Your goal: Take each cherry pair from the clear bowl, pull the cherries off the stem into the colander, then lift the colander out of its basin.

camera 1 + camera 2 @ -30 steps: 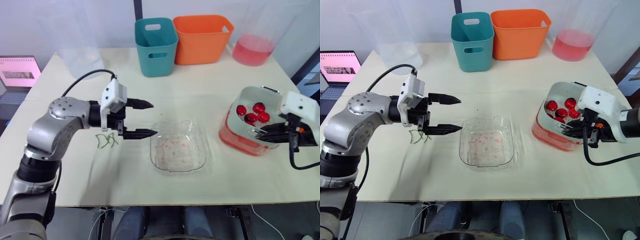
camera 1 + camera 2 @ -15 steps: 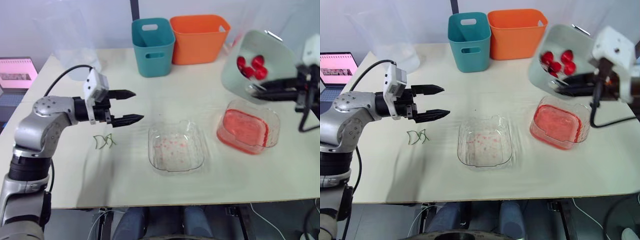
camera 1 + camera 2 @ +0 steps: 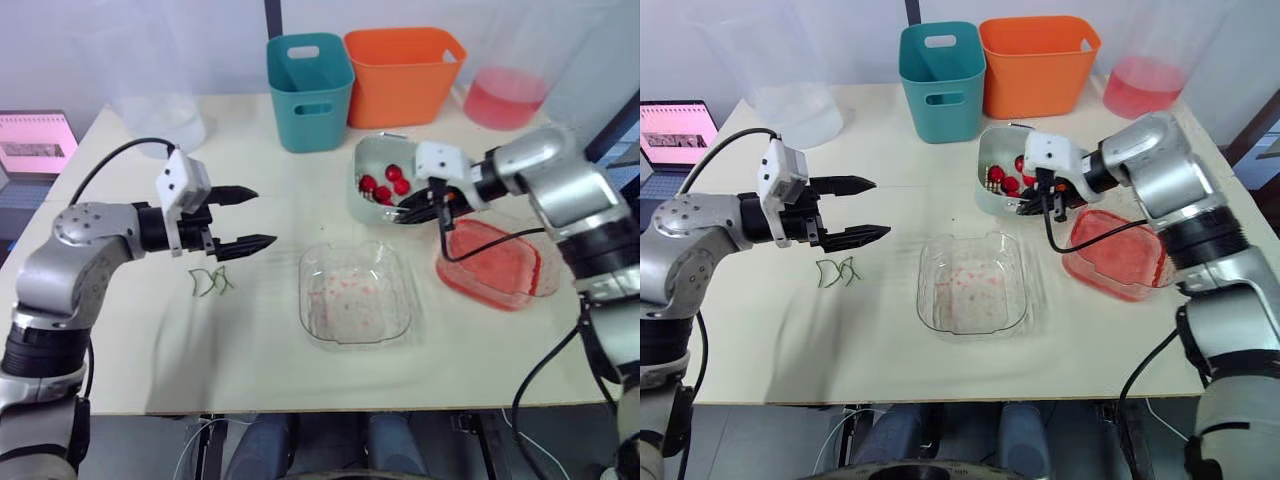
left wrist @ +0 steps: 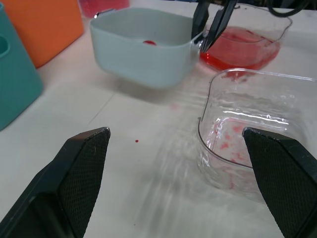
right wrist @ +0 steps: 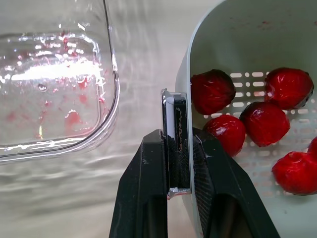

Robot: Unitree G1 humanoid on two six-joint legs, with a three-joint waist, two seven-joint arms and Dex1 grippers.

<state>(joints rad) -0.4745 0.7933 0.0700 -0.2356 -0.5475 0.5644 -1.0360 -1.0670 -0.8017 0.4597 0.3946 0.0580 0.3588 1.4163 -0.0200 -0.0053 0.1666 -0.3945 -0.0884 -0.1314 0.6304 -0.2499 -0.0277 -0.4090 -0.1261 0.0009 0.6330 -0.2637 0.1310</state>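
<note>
Although the right arm's wrist covers part of it from above, we can see the colander point(image 3: 361, 207) out of its basin point(image 3: 500, 282), just to the basin's left and behind the clear bowl point(image 3: 355, 300). The right gripper point(image 5: 177, 144) is clamped on the colander's rim, one black finger inside the wall and one outside. The colander's base hangs above the table point(image 3: 300, 380); the left wrist view shows a dark shadow under it. Several red cherries point(image 5: 213, 90) lie on the slotted bottom, and one is cut off at the picture's edge, so we give no count.

The basin holds red liquid, and the right arm's black cable crosses its far-left part. The clear bowl has no cherries in it, only red spots and smears on its floor.

The left gripper point(image 3: 262, 216) hovers above the table to the left of the clear bowl with its fingers wide apart and nothing between them. Green stems point(image 3: 210, 282) lie on the table just below it, tangled so that we cannot number them.

At the back stand a teal bin point(image 3: 312, 95) and an orange bin point(image 3: 405, 80) side by side; what they hold is hidden by their walls. A clear tub of pink liquid point(image 3: 505, 98) sits at the back right.
</note>
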